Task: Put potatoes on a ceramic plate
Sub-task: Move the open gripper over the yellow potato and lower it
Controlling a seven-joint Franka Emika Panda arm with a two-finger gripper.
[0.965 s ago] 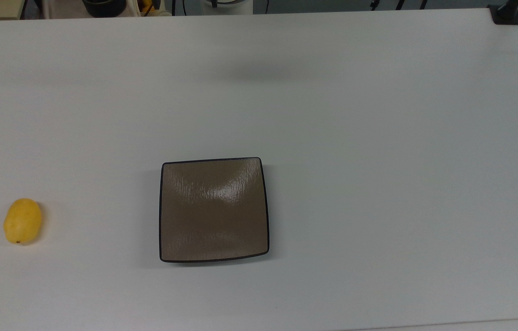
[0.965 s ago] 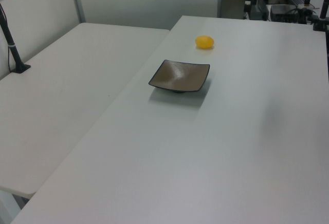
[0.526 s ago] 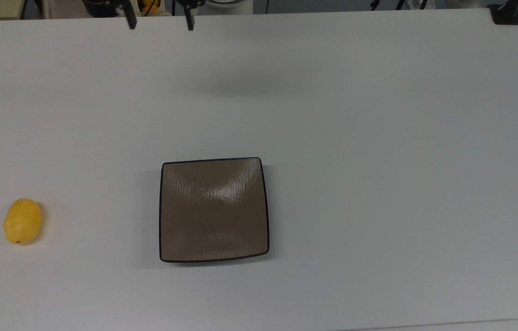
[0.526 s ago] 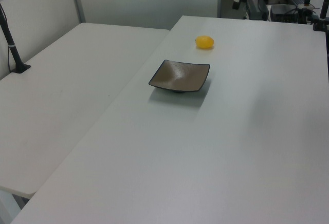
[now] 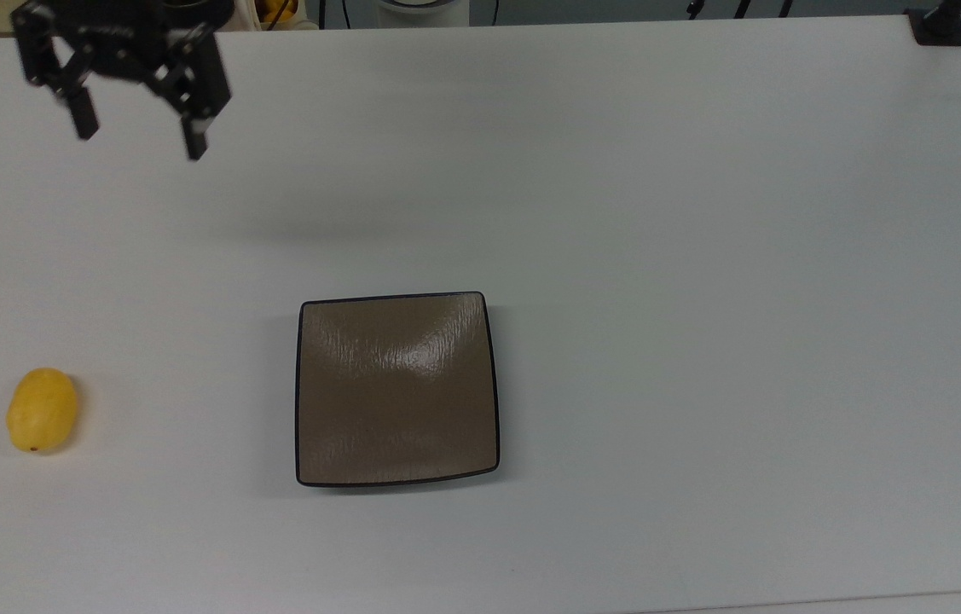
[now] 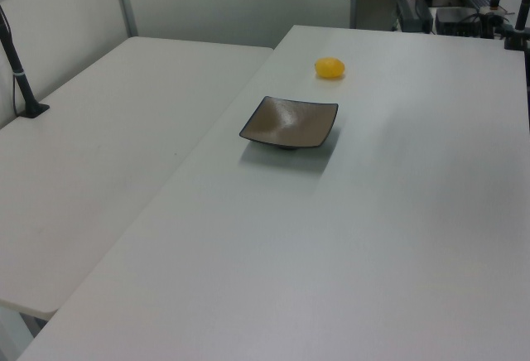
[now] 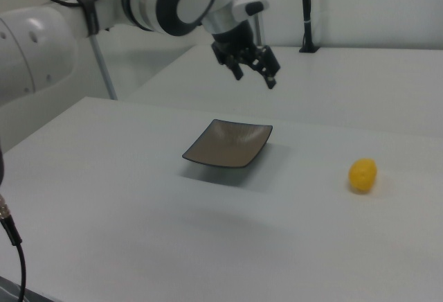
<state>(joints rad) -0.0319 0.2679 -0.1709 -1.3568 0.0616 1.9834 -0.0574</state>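
A white worktop (image 5: 702, 256) holds a square brown ceramic plate (image 5: 397, 390) with a thin black rim and nothing on it. A small yellow potato (image 5: 42, 409) lies on the worktop well apart from the plate, near the top view's left edge. The robot arm's black pincer (image 5: 139, 143) hangs in the air at the top view's upper left, its two fingers spread open and holding nothing. In the right view the pincer (image 7: 256, 79) hovers above the plate's far side.
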